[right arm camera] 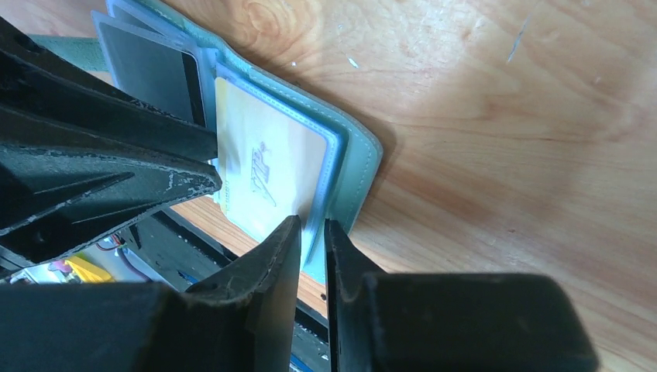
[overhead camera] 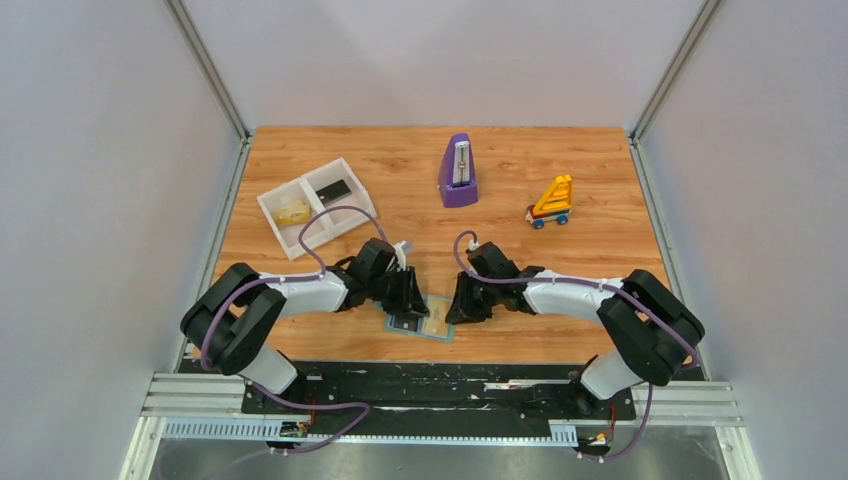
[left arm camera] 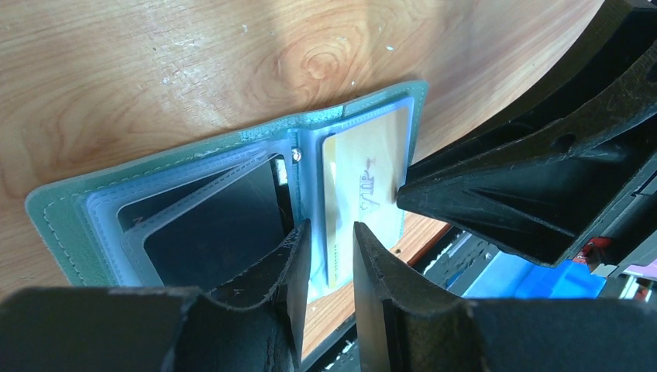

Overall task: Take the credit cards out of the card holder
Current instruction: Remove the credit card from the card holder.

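White tray (overhead camera: 300, 178): far left on the table, well apart from both claws.
Left claw (left arm camera: 329, 260): fingers a narrow gap apart at the holder's fold; I cannot tell whether they bite.
Card holder (left arm camera: 62, 225): open flat at the table's near edge, between the claws.
Dark card (left arm camera: 217, 232): sleeved in the left leaf.
Gold card (right arm camera: 271, 167): in the right leaf's clear sleeve, long axis pointing toward the table's near edge.
Right claw (right arm camera: 311, 240): the nearer one, pinched on that sleeve's right edge.
Next move: probably a straight pull on the card.
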{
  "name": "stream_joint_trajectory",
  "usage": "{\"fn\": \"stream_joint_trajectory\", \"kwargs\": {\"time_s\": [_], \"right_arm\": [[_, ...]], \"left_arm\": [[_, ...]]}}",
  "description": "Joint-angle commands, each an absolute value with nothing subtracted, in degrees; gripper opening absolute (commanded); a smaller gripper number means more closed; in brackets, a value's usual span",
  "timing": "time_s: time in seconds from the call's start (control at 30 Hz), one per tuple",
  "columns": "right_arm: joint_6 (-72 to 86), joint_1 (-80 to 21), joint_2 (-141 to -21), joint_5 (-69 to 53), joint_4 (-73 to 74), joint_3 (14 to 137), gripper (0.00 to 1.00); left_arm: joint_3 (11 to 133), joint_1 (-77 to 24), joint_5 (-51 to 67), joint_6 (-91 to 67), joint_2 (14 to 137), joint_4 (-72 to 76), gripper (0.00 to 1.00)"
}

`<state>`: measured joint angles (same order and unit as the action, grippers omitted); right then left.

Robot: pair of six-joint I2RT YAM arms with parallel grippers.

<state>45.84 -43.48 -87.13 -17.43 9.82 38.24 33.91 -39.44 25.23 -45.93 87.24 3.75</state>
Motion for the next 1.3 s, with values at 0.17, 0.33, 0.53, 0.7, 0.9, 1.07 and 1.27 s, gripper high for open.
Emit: {"fn": "stream_joint_trajectory", "kwargs": {"time_s": [0.17,0.33,0.53,0.7,0.9,1.07,1.27], "right_arm": [[47.5,-43.5,-87.2,-16.4,6.7,35.5,0.18],[47.5,-43.5,-87.1,-16.3,6.5,35.2,0.18],[47.5,-43.5,-86.5,-16.4,6.4,34.8,0.18],[47.4,-43.5,-86.2,-16.5,6.4,34.8,0.17],[47.2,-43.5,-86.9,-16.6,6.3,35.1,0.17],[47.7,-43.0,-87.3,-16.5,6.3,34.7,0.17],[47.7,-41.4,-87.4,-16.8,6.3,33.7,0.17]], "left_arm": [[33.3,-40.0,26.2,-45.9,88.5,9.2,0.34],[32.4,-40.0,27.0,-47.1,89.0,10.9,0.33],[31.8,-40.1,26.6,-47.8,89.1,11.1,0.33],[31.8,-40.1,27.4,-48.8,89.1,11.8,0.28],[31.4,-40.1,30.7,-52.5,87.4,14.2,0.06],[32.2,-40.1,30.2,-53.7,84.7,11.2,0.0],[34.7,-40.1,26.5,-51.6,84.0,1.9,0.0]]}}
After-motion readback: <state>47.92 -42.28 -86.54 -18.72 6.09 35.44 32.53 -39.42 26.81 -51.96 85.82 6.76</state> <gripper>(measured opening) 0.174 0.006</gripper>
